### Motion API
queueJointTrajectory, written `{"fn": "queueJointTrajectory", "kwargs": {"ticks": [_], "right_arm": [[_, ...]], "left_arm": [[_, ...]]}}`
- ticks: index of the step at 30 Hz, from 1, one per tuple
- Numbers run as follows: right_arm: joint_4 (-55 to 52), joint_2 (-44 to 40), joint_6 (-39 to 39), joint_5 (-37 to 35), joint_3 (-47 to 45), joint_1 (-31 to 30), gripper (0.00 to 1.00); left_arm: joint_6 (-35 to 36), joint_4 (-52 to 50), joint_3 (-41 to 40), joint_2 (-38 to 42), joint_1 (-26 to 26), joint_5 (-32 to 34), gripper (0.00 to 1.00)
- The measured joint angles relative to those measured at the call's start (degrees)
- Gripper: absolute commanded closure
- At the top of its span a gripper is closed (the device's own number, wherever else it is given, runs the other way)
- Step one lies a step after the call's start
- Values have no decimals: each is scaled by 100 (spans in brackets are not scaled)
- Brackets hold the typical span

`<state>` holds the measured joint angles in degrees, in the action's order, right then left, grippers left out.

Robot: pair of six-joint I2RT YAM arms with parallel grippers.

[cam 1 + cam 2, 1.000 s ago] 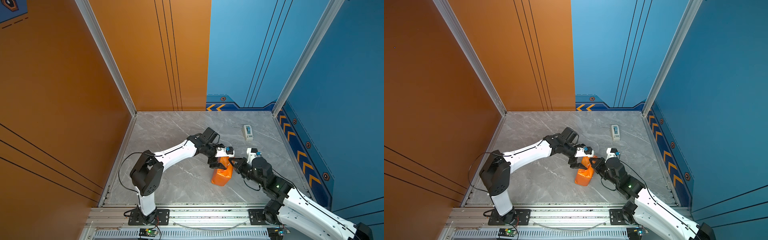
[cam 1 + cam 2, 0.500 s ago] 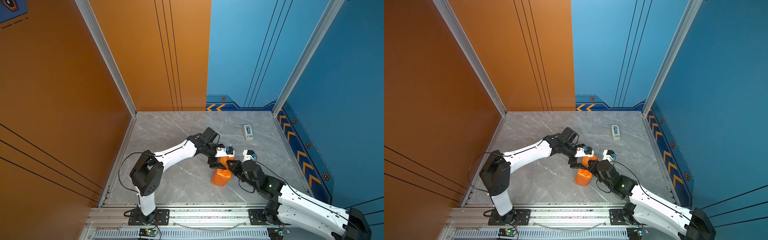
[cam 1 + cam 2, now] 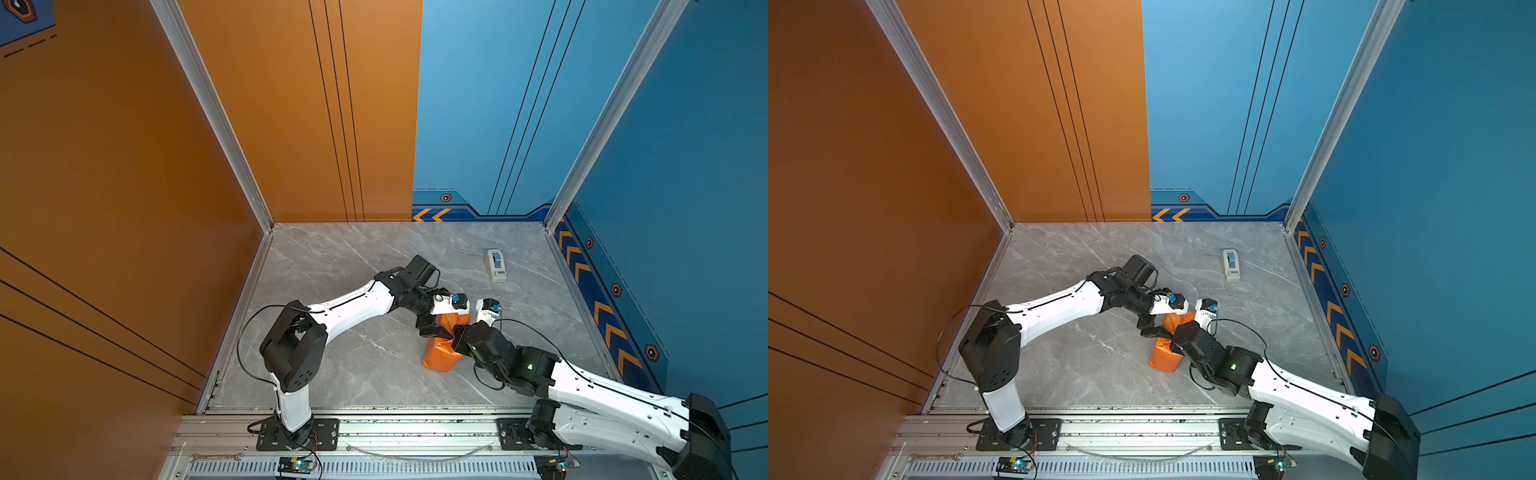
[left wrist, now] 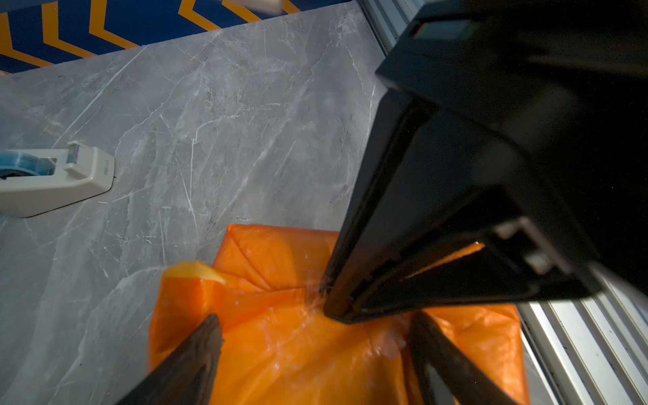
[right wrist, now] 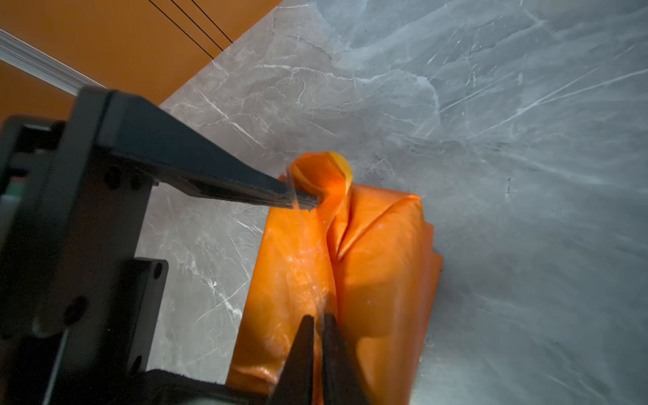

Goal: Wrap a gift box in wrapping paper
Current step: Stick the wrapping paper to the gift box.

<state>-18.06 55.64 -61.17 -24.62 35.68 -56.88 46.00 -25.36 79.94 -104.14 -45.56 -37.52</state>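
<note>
The wrapping paper [image 3: 440, 357] [image 3: 1165, 357] is folded orange side out into a parcel lying on the marble table. A curl of its pale yellow face [image 5: 342, 168] sticks up at one end. The gift box is hidden inside. My left gripper [image 4: 315, 329] is open and straddles the parcel's top [image 4: 280, 350] from above, one finger [image 5: 245, 189] near the yellow curl. My right gripper [image 5: 318, 317] rests its tips on the central seam [image 5: 333, 245]. Its fingers are parted by only a thin slit, and shiny clear tape glints around them.
A white tape dispenser [image 3: 495, 264] [image 3: 1230, 264] [image 4: 52, 179] with a blue roll stands farther back on the right. Orange and blue walls close in the grey marble table [image 3: 353, 374] on three sides. An aluminium rail [image 3: 395, 432] runs along the front edge.
My right arm has swung left and brought its tips down onto the parcel's seam, and its fingers have parted slightly. The left arm and the parcel have stayed put.
</note>
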Motion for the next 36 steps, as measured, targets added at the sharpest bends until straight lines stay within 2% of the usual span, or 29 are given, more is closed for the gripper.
{"fn": "queueJointTrajectory", "kwargs": {"ticks": [5, 12, 17, 21, 23, 26, 29, 34, 36], "right_arm": [[-426, 254, 358, -179, 374, -39, 60], [-866, 162, 619, -223, 555, 68, 43], [-979, -295, 798, 155, 664, 470, 34], [-1001, -566, 1001, 796, 669, 841, 43], [-942, -636, 1058, 1176, 649, 1060, 56], [-249, -804, 964, 1764, 354, 1458, 73], [297, -918, 826, 2354, -39, 1792, 85], [758, -870, 697, 3272, -348, 2203, 99], [868, -739, 695, 3705, -350, 2378, 100]], "left_arm": [[-2, 7, 0, 0, 0, 0, 16], [-2, 7, 0, 0, 0, 0, 16], [-37, 11, 0, 0, 0, 0, 16], [-87, 9, -2, 0, 9, 0, 15], [-85, 9, -2, 0, 9, 4, 16], [-81, 13, -4, 0, 2, 7, 16], [-81, 13, -7, 0, 2, 7, 16], [-81, 15, -4, 0, 0, 7, 16], [-81, 13, -4, 0, 0, 4, 16]]}}
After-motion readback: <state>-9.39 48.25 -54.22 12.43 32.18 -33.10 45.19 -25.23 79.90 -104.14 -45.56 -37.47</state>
